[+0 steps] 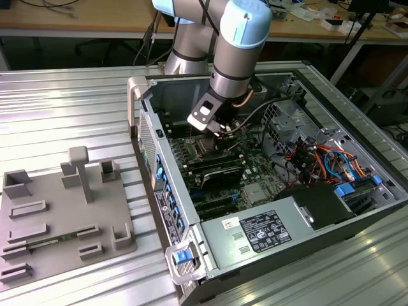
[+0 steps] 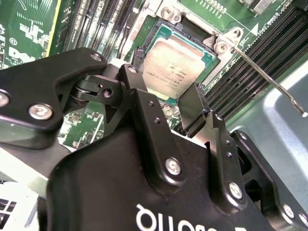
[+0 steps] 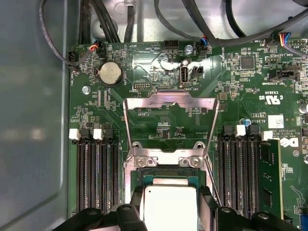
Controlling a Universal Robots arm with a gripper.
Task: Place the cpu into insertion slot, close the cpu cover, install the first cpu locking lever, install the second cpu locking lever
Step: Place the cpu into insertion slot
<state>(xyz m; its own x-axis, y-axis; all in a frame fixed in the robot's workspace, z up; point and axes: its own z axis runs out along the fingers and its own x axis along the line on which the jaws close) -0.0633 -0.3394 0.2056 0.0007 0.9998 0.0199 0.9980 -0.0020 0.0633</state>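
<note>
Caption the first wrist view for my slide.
The pincer at the cpu, seated on the motherboard with the cpu cover swung open.

Ribbed silver metal table (image 1: 76,102) carried two things. Open grey metal computer case (image 1: 160,182) sat toward the exterior view's right. Flat grey plastic fixture plate with raised blocks (image 1: 60,220) lay beside it, left.

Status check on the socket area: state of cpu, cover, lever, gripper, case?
cpu: lying flat in the socket, top uncovered.
cpu cover: open, swung back off the socket.
locking lever: raised, not latched.
gripper: down inside the case, right over the cpu.
computer case: side open.
</note>
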